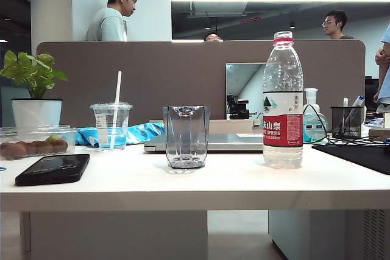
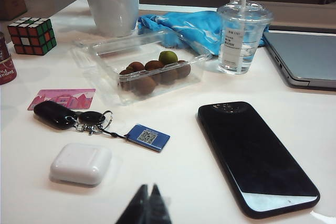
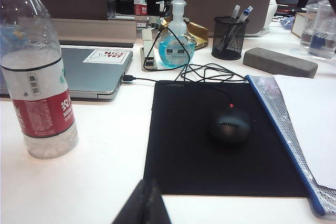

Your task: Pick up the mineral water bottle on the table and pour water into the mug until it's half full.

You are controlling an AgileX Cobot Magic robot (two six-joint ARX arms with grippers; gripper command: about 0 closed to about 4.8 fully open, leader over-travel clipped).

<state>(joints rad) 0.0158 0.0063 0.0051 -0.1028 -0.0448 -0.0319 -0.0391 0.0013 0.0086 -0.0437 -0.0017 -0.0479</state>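
The mineral water bottle (image 1: pixel 283 101) stands upright on the white table (image 1: pixel 195 187), right of centre, uncapped, with a red-and-white label. The clear faceted mug (image 1: pixel 185 137) stands to its left, near the middle, and looks empty. Neither gripper shows in the exterior view. My right gripper (image 3: pixel 148 181) is shut on nothing, well above the table's near edge; the bottle (image 3: pixel 37 77) stands ahead of it and off to one side. My left gripper (image 2: pixel 149 186) is shut and empty too, over the table near a black phone (image 2: pixel 257 158). The mug is in neither wrist view.
A phone (image 1: pixel 53 168), a fruit box (image 1: pixel 33 144), a plastic cup with a straw (image 1: pixel 111 125) and a potted plant (image 1: pixel 35 89) lie to the left. A laptop (image 1: pixel 210 143) sits behind the mug. A black mat (image 3: pixel 220 140) with a mouse (image 3: pixel 229 125) lies right of the bottle. An earbud case (image 2: pixel 81 163) and keys (image 2: pixel 73 117) lie near the left gripper.
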